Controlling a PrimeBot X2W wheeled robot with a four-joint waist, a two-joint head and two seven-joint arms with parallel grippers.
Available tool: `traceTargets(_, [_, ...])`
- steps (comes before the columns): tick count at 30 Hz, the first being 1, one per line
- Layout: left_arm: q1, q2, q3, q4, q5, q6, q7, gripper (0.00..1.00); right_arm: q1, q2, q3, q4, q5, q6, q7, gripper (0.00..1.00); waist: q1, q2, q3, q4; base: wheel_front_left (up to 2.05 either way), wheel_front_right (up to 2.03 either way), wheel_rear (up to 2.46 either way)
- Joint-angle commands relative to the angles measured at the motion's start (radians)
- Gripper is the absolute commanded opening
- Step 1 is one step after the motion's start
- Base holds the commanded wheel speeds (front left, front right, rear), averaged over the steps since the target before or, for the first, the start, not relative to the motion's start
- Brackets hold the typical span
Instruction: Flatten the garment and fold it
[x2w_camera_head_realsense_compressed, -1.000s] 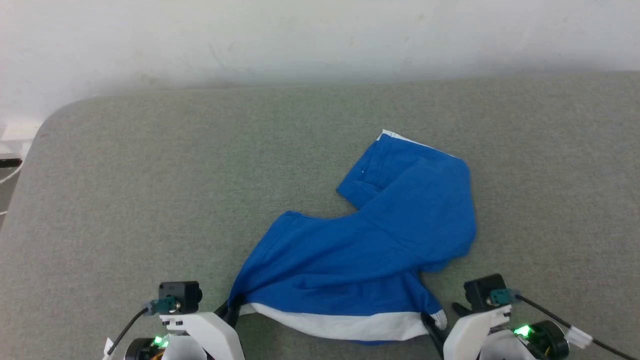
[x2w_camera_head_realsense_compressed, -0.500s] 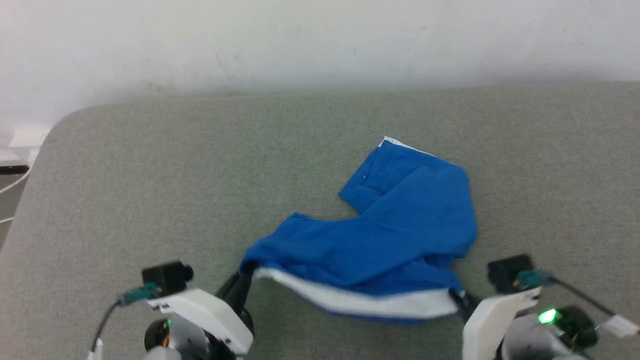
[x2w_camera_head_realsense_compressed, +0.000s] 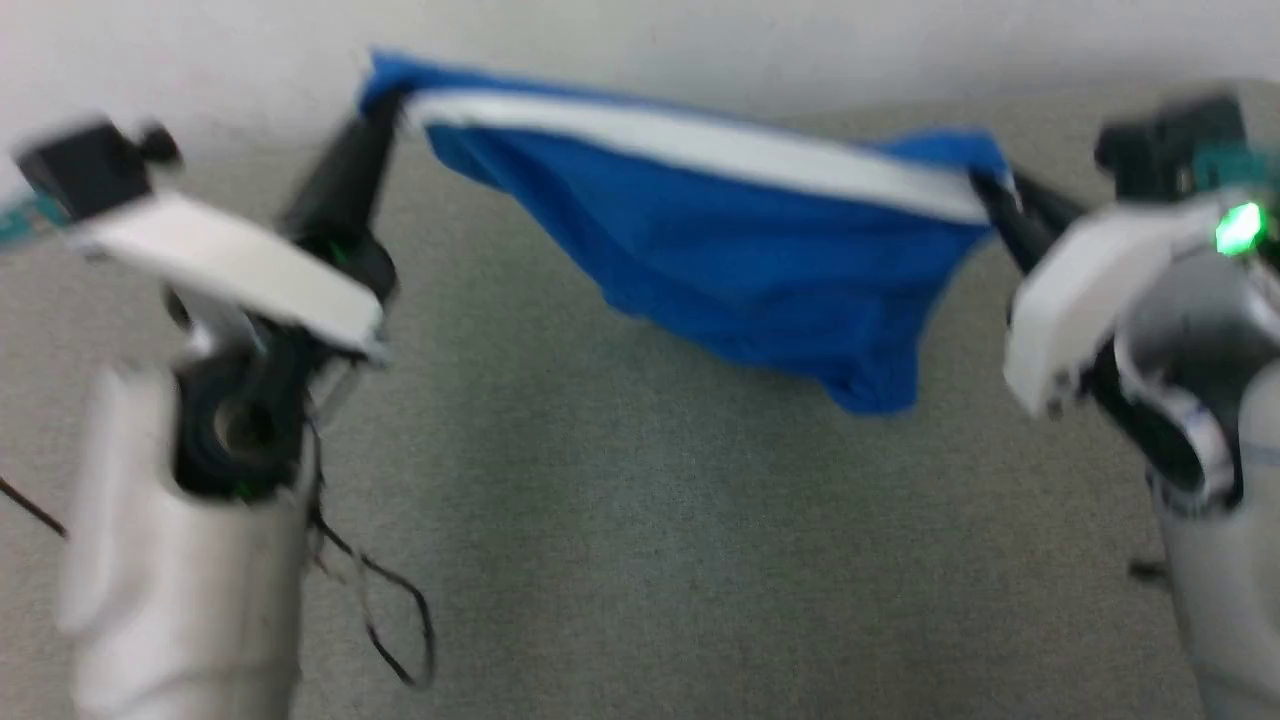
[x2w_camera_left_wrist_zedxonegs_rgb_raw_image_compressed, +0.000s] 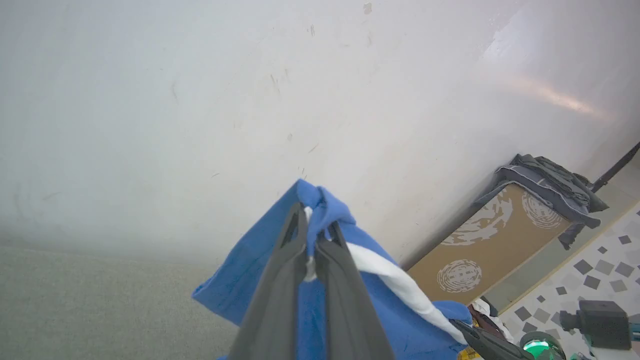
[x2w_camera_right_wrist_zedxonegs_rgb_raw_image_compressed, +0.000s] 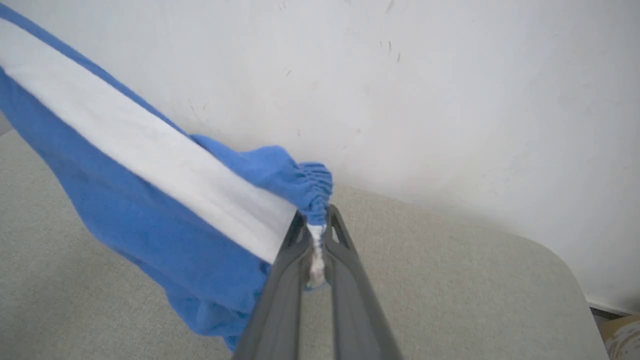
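Since a second ago the garment (x2w_camera_head_realsense_compressed: 760, 260) has come up off the grey surface (x2w_camera_head_realsense_compressed: 640, 560), where it lay crumpled by the near edge, and both my arms have risen with it. It hangs in the air between my two grippers, above the middle of the surface and towards its far edge by the white wall (x2w_camera_head_realsense_compressed: 700, 40).

My left gripper (x2w_camera_head_realsense_compressed: 385, 100) is pinched on one end of the white waistband (x2w_camera_head_realsense_compressed: 700, 140), and my right gripper (x2w_camera_head_realsense_compressed: 985, 185) is pinched on the other end, where the blue cloth bunches into small gathers.

The waistband is pulled nearly straight, so the long axis runs from my left to my right, dipping a little towards the right. Below it, the soft blue fabric sags in a loose pouch, deepest towards my right. The head view is blurred, so I cannot tell the seams.

The surface is a flat, finely woven grey cloth with a rounded far right corner (x2w_camera_right_wrist_zedxonegs_rgb_raw_image_compressed: 560, 260), bare and open beneath and around the garment.

Beyond the surface stands a cardboard box (x2w_camera_left_wrist_zedxonegs_rgb_raw_image_compressed: 495, 245) with round white prints, grey clothes (x2w_camera_left_wrist_zedxonegs_rgb_raw_image_compressed: 545, 180) draped over it, on a pale floor (x2w_camera_left_wrist_zedxonegs_rgb_raw_image_compressed: 590, 270) with dark specks.
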Motion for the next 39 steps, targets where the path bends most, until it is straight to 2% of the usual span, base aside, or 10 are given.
traceTargets(1, [-0.023, 0.011, 0.008, 0.002, 0.004, 0.002, 0.003, 0.0, -0.026, -0.003, 0.006, 0.012, 0.005, -0.001, -0.005, 0.0, -0.0002, 0.0, 0.073, -0.048, 0.0, 0.0, 0.0])
traceTargets(8, [-0.371, 0.095, 0.035, 0.147, 0.09, 0.055, -0.002, 0.0, -0.438, -0.056, 0.126, 0.26, 0.034, -0.001, -0.064, 0.0, -0.0002, 0.0, 0.243, -0.102, 0.0, 0.0, 0.0])
traceTargets(13, [-0.603, 0.095, 0.065, 0.259, 0.157, 0.08, -0.142, 0.0, -0.677, -0.046, 0.107, 0.383, -0.011, -0.001, -0.186, 0.0, -0.0002, 0.0, 0.335, -0.101, 0.0, 0.0, 0.0])
traceTargets(16, [-0.685, 0.099, 0.075, 0.292, 0.201, 0.072, -0.251, 0.0, -0.776, -0.024, 0.079, 0.427, -0.047, -0.001, -0.291, 0.0, -0.0002, 0.0, 0.356, -0.092, 0.0, 0.0, 0.0])
traceTargets(20, [-0.711, 0.109, 0.07, 0.305, 0.243, 0.033, -0.363, 0.0, -0.829, -0.012, 0.051, 0.464, -0.077, -0.001, -0.409, 0.0, -0.0002, 0.0, 0.356, -0.065, 0.0, 0.0, 0.0])
traceTargets(24, [-0.625, 0.12, 0.039, 0.315, 0.277, -0.006, -0.408, 0.0, -0.755, -0.021, 0.103, 0.498, -0.033, -0.001, -0.42, 0.0, -0.0002, 0.0, 0.326, -0.038, 0.0, 0.0, 0.0])
traceTargets(29, [-0.364, 0.128, -0.019, 0.286, 0.307, -0.026, -0.395, 0.0, -0.566, -0.088, 0.197, 0.489, 0.085, -0.001, -0.375, 0.0, -0.0002, 0.0, 0.248, 0.003, 0.0, 0.0, 0.0])
traceTargets(33, [-0.098, 0.126, -0.041, 0.239, 0.288, -0.021, -0.352, 0.0, -0.347, -0.145, 0.259, 0.413, 0.203, -0.001, -0.322, 0.0, -0.0002, 0.0, 0.161, 0.038, 0.0, 0.0, 0.0])
traceTargets(35, [0.049, 0.15, -0.069, 0.212, 0.314, -0.005, -0.308, 0.0, -0.233, -0.166, 0.277, 0.359, 0.291, -0.001, -0.289, 0.0, -0.0002, 0.0, 0.125, 0.047, 0.0, 0.0, 0.0])
traceTargets(39, [0.311, 0.133, -0.11, 0.149, 0.262, 0.012, -0.205, 0.0, -0.021, -0.223, 0.277, 0.252, 0.385, -0.001, -0.246, 0.0, -0.0002, 0.0, 0.065, 0.068, 0.0, 0.0, 0.0])
